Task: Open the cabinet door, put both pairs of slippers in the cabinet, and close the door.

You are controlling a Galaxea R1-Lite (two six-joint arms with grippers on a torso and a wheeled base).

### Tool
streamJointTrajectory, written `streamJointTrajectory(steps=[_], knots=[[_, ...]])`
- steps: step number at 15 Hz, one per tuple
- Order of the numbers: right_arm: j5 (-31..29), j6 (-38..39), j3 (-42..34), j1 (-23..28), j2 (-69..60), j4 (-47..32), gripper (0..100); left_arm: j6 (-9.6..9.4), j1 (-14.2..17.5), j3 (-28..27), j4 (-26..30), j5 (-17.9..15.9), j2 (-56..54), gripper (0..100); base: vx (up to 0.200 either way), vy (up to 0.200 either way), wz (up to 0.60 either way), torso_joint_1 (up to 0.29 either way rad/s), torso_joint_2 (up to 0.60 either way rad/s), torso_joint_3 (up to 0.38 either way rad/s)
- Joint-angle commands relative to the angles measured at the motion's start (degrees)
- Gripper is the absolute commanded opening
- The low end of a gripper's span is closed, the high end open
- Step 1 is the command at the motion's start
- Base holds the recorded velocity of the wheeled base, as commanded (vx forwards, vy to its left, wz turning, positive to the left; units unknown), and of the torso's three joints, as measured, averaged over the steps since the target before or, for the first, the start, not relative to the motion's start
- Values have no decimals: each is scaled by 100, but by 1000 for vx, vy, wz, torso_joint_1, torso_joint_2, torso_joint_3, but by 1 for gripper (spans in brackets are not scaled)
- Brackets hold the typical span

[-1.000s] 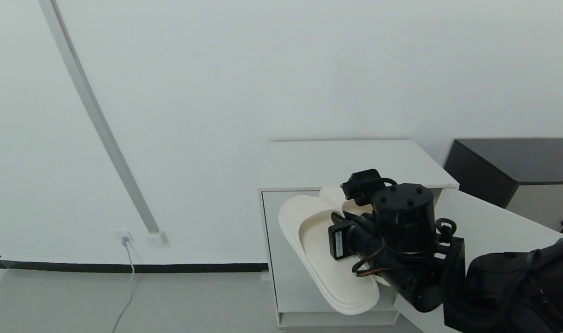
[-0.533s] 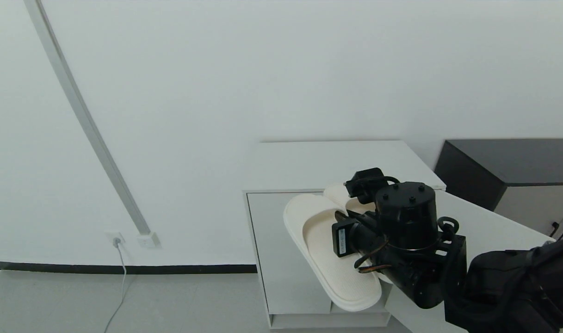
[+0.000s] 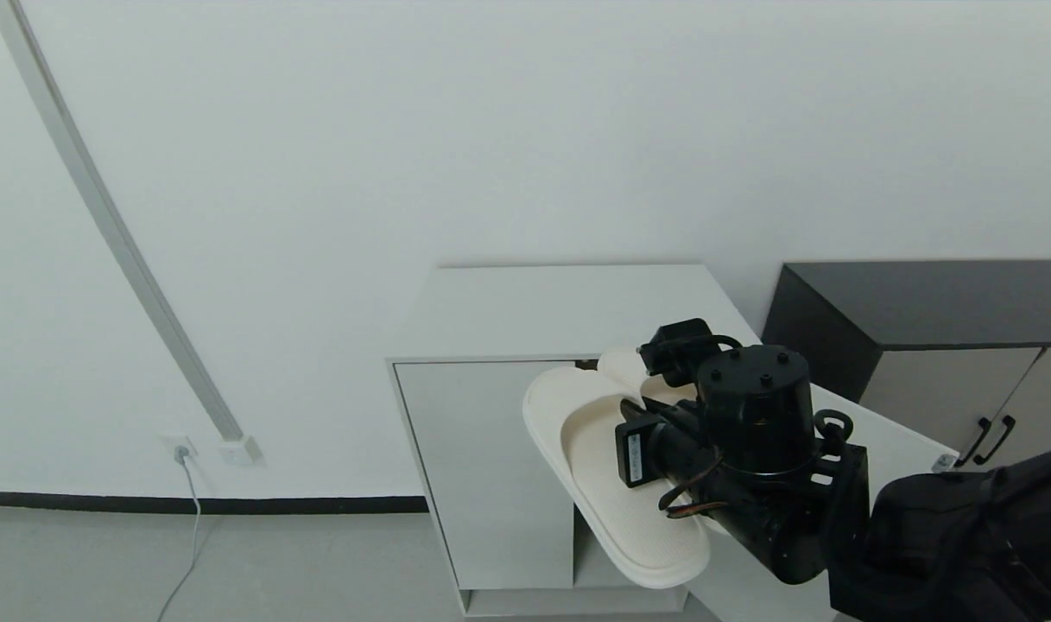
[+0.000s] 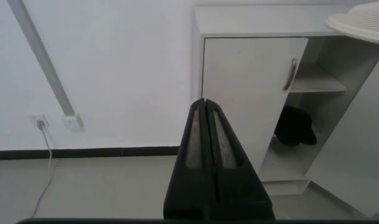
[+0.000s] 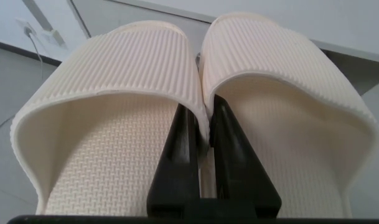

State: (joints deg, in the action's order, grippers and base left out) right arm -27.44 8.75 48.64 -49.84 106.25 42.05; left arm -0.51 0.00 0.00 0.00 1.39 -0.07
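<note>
Currently, your right gripper (image 5: 205, 134) pinches the touching inner walls of the cream slippers (image 3: 594, 471), held up before the white cabinet (image 3: 490, 449), whose right door (image 4: 366, 124) stands open. A dark item (image 4: 295, 127) lies on its lower shelf. Your left gripper (image 4: 205, 143): fingers pressed together, empty, facing the cabinet.

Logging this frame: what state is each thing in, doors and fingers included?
White cabinet: right door open, left door shut.
Pair of cream ribbed slippers: held in the air.
Right gripper: fingers shut on the slippers.
Left gripper: fingers shut, empty.
Dark item: lying on the cabinet's lower shelf.
Dark grey cabinet: doors shut.
</note>
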Motion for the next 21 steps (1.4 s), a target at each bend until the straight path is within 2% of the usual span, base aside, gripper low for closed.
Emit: streamJointTrajectory(steps=[1, 2, 9, 21], knots=[[2, -5, -21, 0, -8, 5, 0, -2, 0, 0, 0, 2, 7, 0, 0, -200, 0, 7, 2, 2], [2, -5, -39, 9, -17, 5, 0, -2, 0, 0, 0, -7, 7, 0, 0, -200, 0, 2, 2, -2], [90, -225, -285, 106, -17, 366, 0, 7, 0, 0, 0, -7, 7, 0, 0, 0, 0, 0, 0, 0], [125, -225, -364, 97, 62, 454, 0, 7, 0, 0, 0, -7, 7, 0, 0, 0, 0, 0, 0, 0]])
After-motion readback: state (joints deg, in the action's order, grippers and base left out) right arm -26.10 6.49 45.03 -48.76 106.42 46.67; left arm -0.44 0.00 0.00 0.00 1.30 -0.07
